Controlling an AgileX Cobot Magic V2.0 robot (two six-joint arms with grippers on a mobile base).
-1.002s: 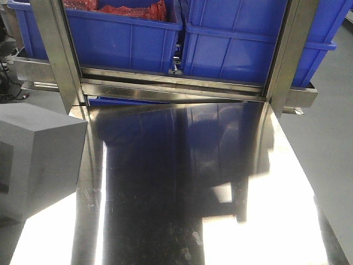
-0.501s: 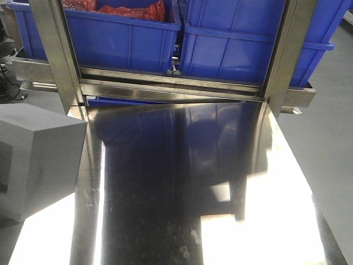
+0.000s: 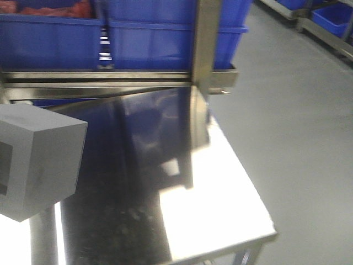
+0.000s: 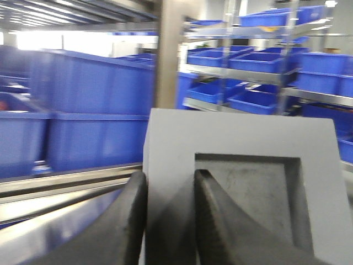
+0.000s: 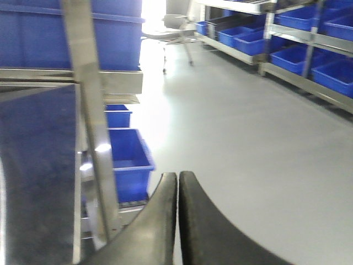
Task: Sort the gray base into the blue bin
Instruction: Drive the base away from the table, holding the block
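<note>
The gray base hangs at the left edge of the front view, above the steel table, its recessed face turned left. In the left wrist view the gray base fills the lower right. My left gripper is shut on its wall, one finger outside and the other inside the square recess. A blue bin stands behind the table on a steel rack, and another blue bin shows in the left wrist view. My right gripper is shut on nothing, over the grey floor beside the table.
A steel post rises at the table's far right corner. Grey floor lies to the right of the table edge. A bin with red contents sits at the back left. Shelves of small blue bins line the far right.
The front view has swung to the right: the bins and the steel post have slid left and open floor has come into sight. The gray base stays held at the left edge.
</note>
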